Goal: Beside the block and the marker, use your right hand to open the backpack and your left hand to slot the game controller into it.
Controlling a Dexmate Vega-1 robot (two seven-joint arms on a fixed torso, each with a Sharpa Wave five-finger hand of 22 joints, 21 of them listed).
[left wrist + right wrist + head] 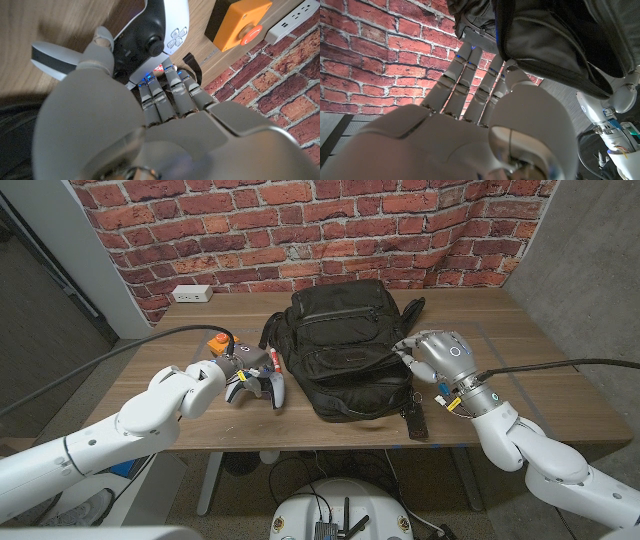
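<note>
The black backpack (pixel 345 345) lies in the middle of the table, zipped panels up. My right hand (pixel 438 357) is at its right side, thumb and fingers (pixel 465 70) pinching the fabric edge of the backpack (pixel 555 35). The white and black game controller (pixel 256 384) lies on the table left of the backpack. My left hand (pixel 213 374) grips the controller (pixel 150 35), thumb on one side and fingers (pixel 170 87) curled over its edge. Behind it are the orange block (pixel 218 338) with a red button and the marker (pixel 272 360).
A white power strip (pixel 190 293) lies at the back left by the brick wall. A slim black object (pixel 415 421) lies near the front edge, beside my right wrist. The orange block (pixel 242 22) and the power strip (pixel 295 17) are just beyond the controller.
</note>
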